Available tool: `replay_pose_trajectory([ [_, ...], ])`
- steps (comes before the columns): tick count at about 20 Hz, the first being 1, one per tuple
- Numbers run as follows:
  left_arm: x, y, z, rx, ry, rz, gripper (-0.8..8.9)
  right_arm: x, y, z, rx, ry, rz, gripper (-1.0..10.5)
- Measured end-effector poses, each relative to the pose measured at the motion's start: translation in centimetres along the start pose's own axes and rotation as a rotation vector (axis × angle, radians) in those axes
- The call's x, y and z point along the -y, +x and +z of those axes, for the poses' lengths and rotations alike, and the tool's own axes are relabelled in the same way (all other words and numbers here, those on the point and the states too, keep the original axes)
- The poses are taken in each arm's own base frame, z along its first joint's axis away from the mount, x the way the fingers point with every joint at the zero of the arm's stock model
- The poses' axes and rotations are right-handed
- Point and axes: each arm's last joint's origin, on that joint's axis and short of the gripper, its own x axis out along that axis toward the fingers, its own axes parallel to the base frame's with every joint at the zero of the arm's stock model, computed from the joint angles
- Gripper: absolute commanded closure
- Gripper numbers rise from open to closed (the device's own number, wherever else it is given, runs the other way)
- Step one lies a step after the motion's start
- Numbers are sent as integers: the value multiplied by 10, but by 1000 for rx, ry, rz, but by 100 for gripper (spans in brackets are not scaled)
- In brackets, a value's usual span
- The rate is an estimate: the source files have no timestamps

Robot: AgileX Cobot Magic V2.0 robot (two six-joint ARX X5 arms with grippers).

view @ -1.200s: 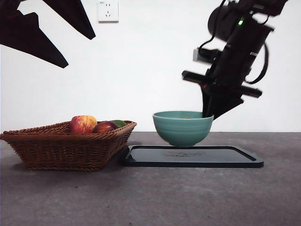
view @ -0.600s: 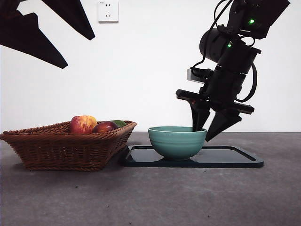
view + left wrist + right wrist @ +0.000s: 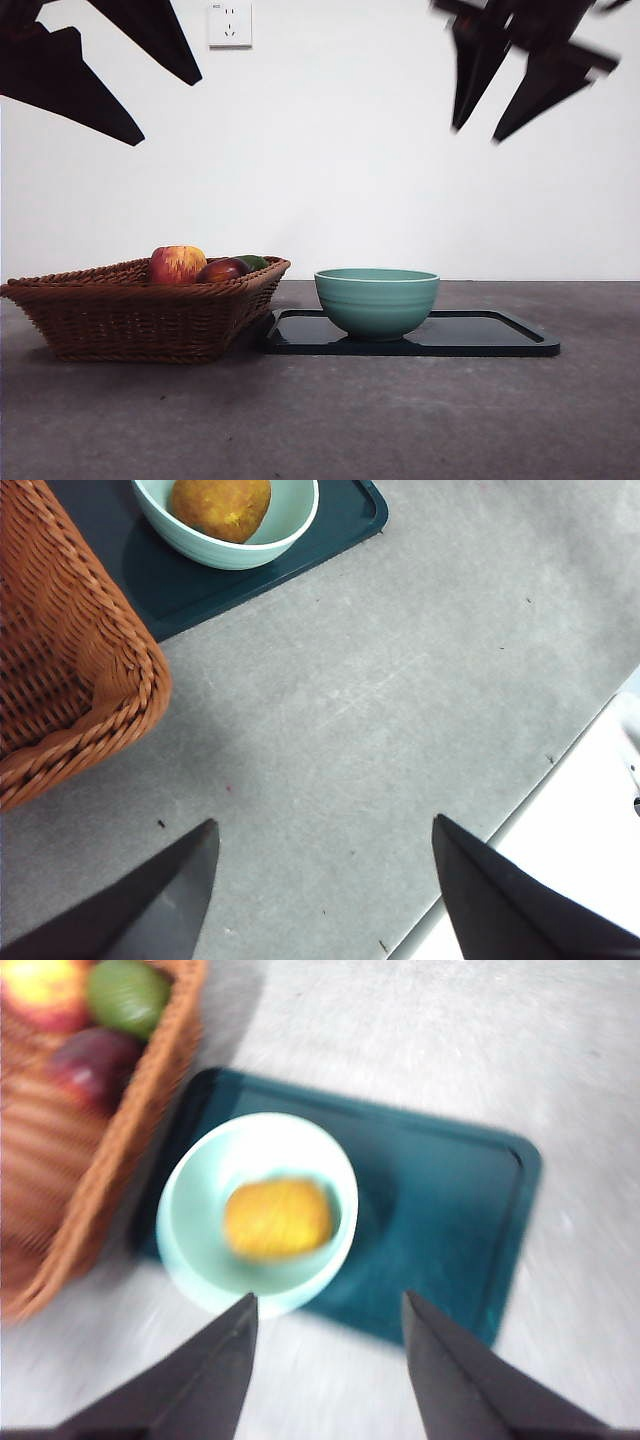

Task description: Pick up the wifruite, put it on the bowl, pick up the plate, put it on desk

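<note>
The right end effector [image 3: 508,95] has let go and risen, jaws open and empty; the tan-brown oval wifruite [image 3: 278,1218] lies in the ribbed teal-green ceramic bowl [image 3: 377,300] on the glossy black tray [image 3: 500,335].

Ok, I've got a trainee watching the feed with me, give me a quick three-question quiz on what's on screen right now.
1. True or false: the wifruite lies inside the bowl.
2. What does the bowl stand on? A) the bare desk B) the black tray C) the wicker basket
3. Fill in: the right gripper hangs above the tray with its jaws ____.

Key:
1. True; both wrist views show it in the bowl.
2. B.
3. Open; it holds nothing. The left gripper is open too, over the desk.
</note>
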Motion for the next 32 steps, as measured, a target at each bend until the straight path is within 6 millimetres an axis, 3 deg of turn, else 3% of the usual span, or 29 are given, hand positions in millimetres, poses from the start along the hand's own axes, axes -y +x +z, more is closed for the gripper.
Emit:
replay_pose_trajectory([
  [8,0,0,0,-3,0,0,470,-22,-118,-47,149,-108,94,716],
  [13,0,0,0,-3,1,0,470,-21,-158,-79,172,-136,126,716],
  [15,0,0,0,-3,2,0,470,-17,-161,-93,182,-137,129,716],
  [21,0,0,0,-3,2,0,470,-2,-137,-147,86,-121,177,716],
  [25,0,0,0,-3,3,0,470,7,-134,-175,61,-104,189,716],
  [32,0,0,0,-2,3,0,470,10,-137,-187,63,-97,190,716],
])
